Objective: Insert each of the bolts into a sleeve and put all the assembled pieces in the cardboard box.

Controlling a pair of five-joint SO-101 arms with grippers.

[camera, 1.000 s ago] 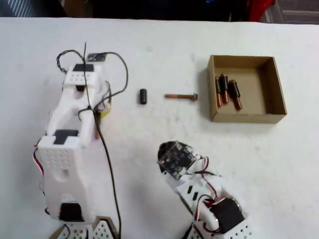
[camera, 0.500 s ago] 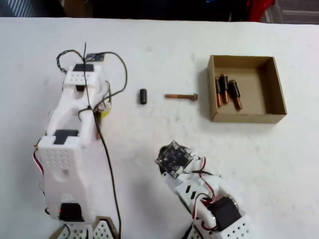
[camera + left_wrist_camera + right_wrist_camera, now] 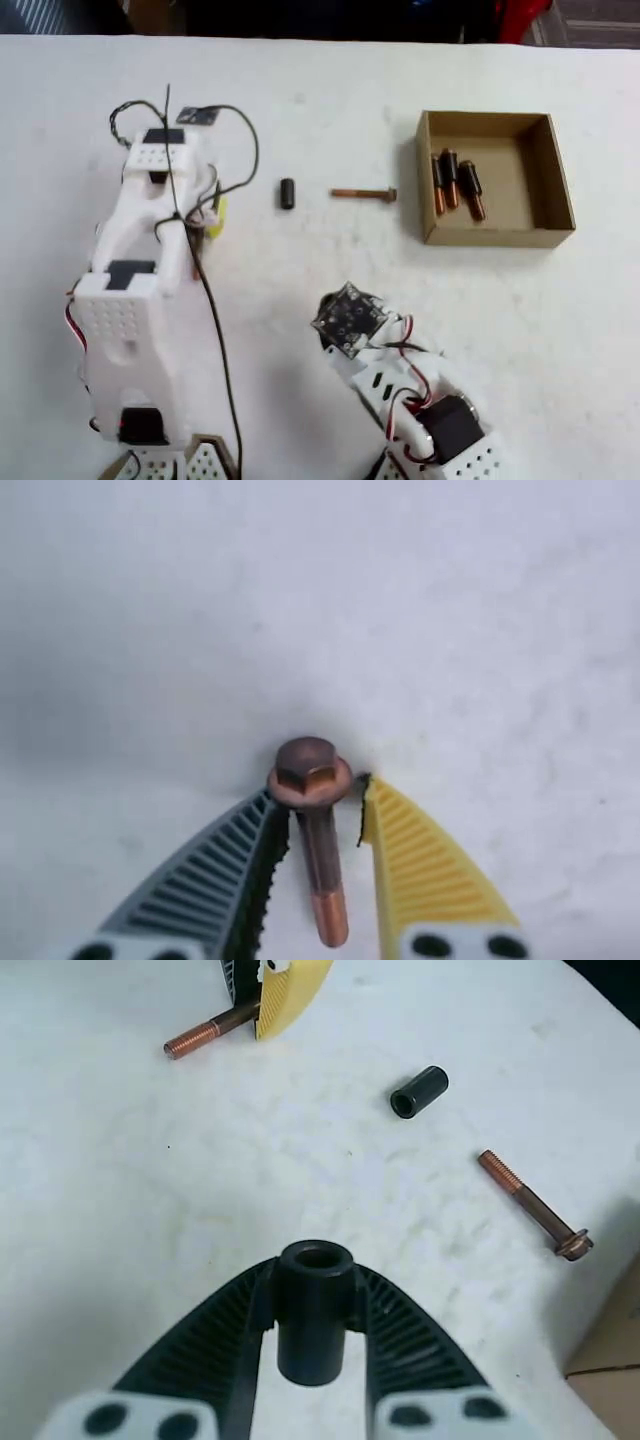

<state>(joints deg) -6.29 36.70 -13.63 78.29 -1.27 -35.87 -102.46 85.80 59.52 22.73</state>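
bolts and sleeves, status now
Left gripper open around bolt. Right gripper shut on sleeve. Loose bolt, loose sleeve on table. Three assembled pieces in box.

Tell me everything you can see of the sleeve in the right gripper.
The sleeve is a short, matte black tube, seemingly plastic or rubber. It lies along the right gripper, clamped on both sides by the black ribbed jaws, over the white table. Its open end at the jaw tips looks empty.
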